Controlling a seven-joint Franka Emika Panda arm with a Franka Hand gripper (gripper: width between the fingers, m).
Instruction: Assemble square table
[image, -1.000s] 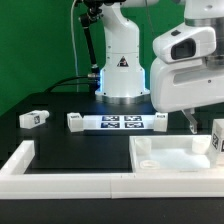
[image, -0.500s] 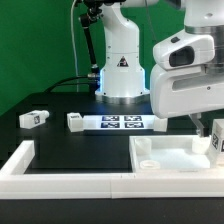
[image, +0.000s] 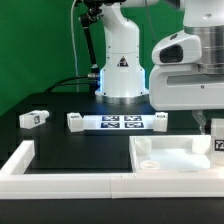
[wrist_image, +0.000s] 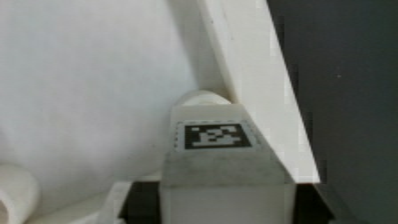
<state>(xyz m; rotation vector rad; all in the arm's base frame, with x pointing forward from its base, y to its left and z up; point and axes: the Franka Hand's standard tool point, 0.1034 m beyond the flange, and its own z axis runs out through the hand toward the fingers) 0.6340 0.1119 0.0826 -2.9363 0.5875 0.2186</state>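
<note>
My gripper (image: 213, 131) is clenched on a leg block (wrist_image: 224, 165), with my fingers (wrist_image: 139, 205) flat against its two sides. Its black-and-white checker tag (wrist_image: 217, 136) faces my wrist between them. The block is smooth white plastic with a blunt tip. The square table slab (image: 175, 156) lies just beside them, its raised edge at the block's tip. A second leg block (image: 33, 118) lies well apart.

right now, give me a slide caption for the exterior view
Franka hand over a tagged leg block at the edge of the white square tabletop
</note>
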